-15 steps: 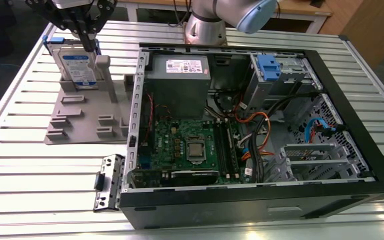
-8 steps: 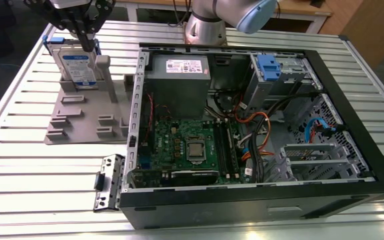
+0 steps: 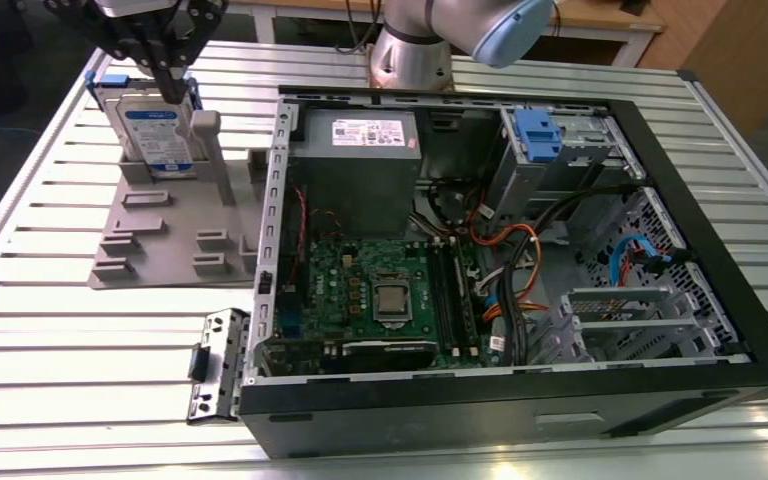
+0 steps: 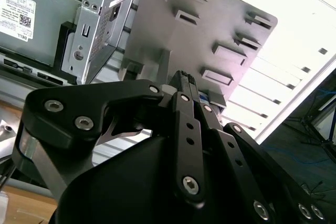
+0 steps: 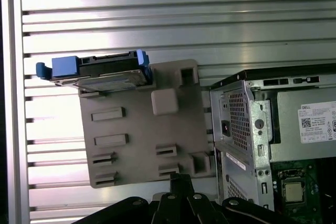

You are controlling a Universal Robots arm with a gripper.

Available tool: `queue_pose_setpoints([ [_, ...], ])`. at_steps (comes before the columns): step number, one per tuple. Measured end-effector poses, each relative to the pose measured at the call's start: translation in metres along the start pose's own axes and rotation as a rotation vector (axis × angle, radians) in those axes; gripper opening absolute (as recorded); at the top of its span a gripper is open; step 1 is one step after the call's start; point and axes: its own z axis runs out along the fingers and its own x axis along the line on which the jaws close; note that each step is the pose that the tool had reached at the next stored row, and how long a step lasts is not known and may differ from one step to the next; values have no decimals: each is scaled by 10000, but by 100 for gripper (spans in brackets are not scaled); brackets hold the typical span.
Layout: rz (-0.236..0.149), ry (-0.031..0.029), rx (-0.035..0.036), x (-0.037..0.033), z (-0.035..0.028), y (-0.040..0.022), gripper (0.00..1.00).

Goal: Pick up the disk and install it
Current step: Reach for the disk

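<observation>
Disk (image 3: 155, 130) stands on edge in a slot of the grey fixture (image 3: 171, 235) on the slatted table (image 3: 37, 340), on the exterior view's left of the open computer case (image 3: 518, 420). Gripper (image 3: 171, 68) hangs over the fixture's plate, beside the disk, fingers pressed together, nothing pinched. Contact with the blue frame: cannot tell. First wrist view: the thin top edge runs along the slats. Judgement: the disk does not lie straight below the gripper.

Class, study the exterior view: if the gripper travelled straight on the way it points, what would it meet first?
Most likely the plate of the grey holder in which the disk stands upright. Depth is unclear, but it would likely pass beside the disk.
</observation>
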Motion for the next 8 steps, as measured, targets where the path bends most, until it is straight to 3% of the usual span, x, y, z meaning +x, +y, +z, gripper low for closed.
queue_pose_setpoints([
  [8, -1, 1, 0, 34, 0, -3, 10],
])
